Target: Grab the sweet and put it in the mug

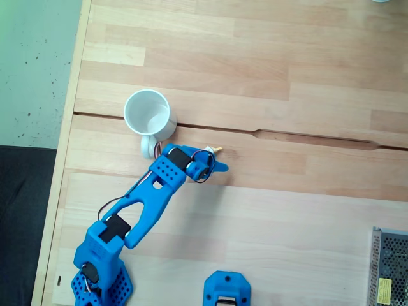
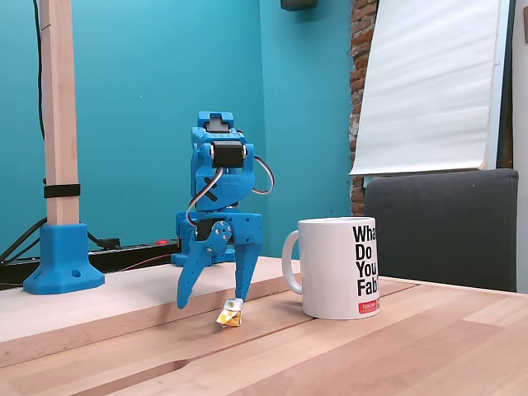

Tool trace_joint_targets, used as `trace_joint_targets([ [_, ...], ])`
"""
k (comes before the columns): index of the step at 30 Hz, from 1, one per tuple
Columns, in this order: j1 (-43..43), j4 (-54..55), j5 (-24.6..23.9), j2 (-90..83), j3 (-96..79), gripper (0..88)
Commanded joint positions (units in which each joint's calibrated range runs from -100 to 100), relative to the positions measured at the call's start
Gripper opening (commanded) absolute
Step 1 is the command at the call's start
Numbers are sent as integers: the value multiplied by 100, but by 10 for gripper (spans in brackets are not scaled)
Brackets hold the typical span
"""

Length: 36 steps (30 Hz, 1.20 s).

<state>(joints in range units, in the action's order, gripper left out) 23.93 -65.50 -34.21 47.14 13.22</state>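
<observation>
a blue arm's gripper [image 2: 213,302] reaches down to the wooden table [image 1: 287,210], its jaws spread apart and holding nothing, in a fixed view from table level. the sweet [image 2: 231,315] lies on the wood just below one fingertip, touching or nearly so; its yellow end peeps out past the gripper [image 1: 215,160] in a fixed view from above. the mug [image 2: 340,267], white with black lettering, stands upright just beside them, its handle turned toward the arm. the grab appears to be the step in hand, not yet made. the next move likely calls for centring the jaws over the sweet, closing, then a short lift over the mug's rim [image 1: 148,108].
</observation>
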Motion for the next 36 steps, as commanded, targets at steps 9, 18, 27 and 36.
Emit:
trace_joint_targets([
  [9, 403, -31, 20, -118, 150, 372],
  [18, 439, -31, 0, -118, 167, 367],
  [27, 163, -23, -39, -93, 194, 364],
  [36, -40, 42, -39, -84, 248, 364],
])
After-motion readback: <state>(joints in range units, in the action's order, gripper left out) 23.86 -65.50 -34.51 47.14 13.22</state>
